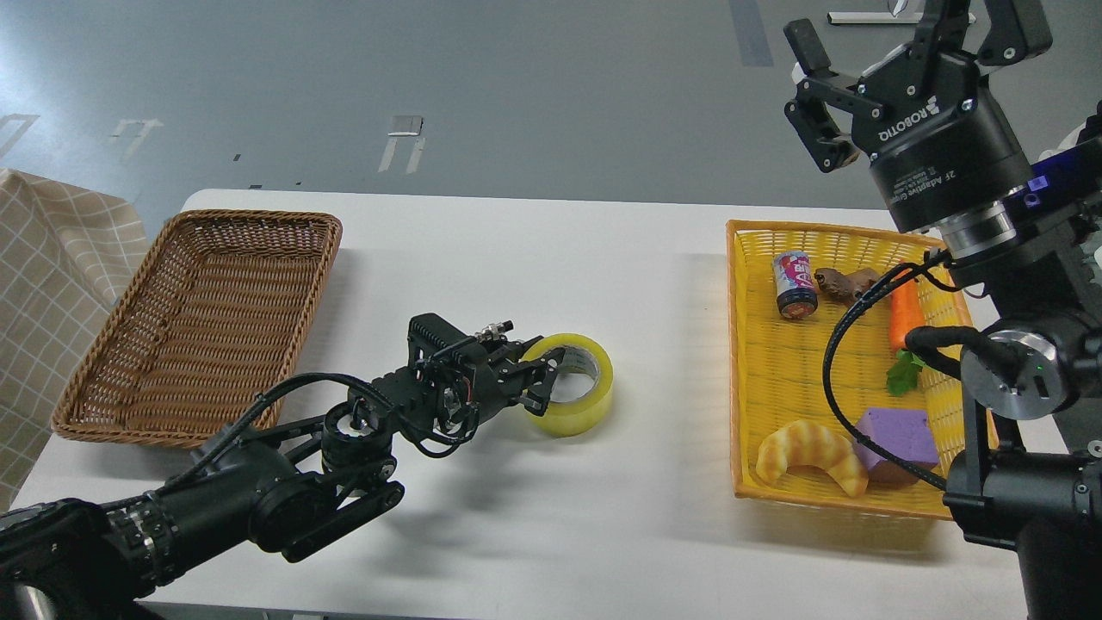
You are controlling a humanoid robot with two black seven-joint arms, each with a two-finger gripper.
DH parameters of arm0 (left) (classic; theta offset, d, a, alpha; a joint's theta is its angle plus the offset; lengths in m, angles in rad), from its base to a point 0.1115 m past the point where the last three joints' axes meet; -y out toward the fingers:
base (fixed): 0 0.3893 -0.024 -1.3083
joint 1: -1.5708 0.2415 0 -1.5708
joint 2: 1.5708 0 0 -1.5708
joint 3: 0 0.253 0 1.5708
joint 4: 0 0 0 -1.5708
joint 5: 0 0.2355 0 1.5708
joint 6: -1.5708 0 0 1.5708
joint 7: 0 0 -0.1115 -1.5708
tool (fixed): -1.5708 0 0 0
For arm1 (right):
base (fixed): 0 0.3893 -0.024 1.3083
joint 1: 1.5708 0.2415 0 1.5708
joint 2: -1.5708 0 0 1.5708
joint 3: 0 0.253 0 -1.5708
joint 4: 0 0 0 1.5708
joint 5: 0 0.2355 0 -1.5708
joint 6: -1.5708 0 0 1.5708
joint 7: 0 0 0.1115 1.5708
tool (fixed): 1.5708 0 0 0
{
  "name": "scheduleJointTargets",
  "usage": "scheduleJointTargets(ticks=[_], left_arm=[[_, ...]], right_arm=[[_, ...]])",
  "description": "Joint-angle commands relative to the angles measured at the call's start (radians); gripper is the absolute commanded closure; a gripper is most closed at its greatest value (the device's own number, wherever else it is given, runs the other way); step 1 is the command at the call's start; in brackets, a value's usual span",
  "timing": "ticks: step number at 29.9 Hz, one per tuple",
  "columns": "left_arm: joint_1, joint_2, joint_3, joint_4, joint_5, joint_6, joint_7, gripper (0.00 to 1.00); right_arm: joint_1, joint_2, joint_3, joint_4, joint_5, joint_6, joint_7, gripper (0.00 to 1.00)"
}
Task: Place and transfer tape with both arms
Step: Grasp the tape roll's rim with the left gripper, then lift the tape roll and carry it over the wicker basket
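Nearest the counter's [551, 534] front edge, toward its front-left corner, the black left arm [258, 491] reaches in and runs toward the middle. Its tool, the left tool [544, 381], sits at the tape [578, 386], a thick yellow roll lying flat near the counter's centre with its grey-white core facing up. The fingers straddle the roll's left wall, one tip over the core hole and one at the outer side; whether they press the wall or merely sit around it cannot be told from this view.

By the back-right corner a yellow basket [749, 413] holds a croissant [809, 455] touching a purple block [895, 439] at its near end. Farther back in the same basket lie a carrot [906, 314] with green leaves, a small brown item [844, 282], and a little can [795, 284], the last two near its far wall.

Along the left edge a brown wicker basket [202, 323] rests, and a checked cloth [52, 275] hangs just beyond that edge.

Farthest off, above the right far corner, the right arm [1016, 344] lifts the right tool [895, 52] clear of the counter, its fingers spread wide and holding nothing.
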Motion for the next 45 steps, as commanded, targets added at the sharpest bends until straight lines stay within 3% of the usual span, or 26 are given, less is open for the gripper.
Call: scheduleJointTargets(ticks=[1, 16, 41, 45], left_arm=[[-0.005, 0.004, -0.001, -0.009, -0.024, 0.002, -0.003, 1.00], [-0.045, 0.031, -0.004, -0.012, -0.034, 0.003, -0.004, 1.00], [-0.245, 0.301, -0.001, 0.002, -0.144, -0.001, -0.018, 1.00], [-0.257, 0.392, -0.001, -0.001, -0.144, 0.000, -0.021, 1.00]], right_arm=[[-0.002, 0.000, 0.000, 0.001, 0.002, 0.000, 0.000, 0.00], [-0.010, 0.000, 0.001, 0.000, 0.002, 0.000, 0.000, 0.00], [-0.025, 0.000, 0.000, -0.009, 0.002, 0.000, 0.002, 0.00], [-0.027, 0.000, 0.000, -0.009, 0.002, 0.000, 0.003, 0.00]])
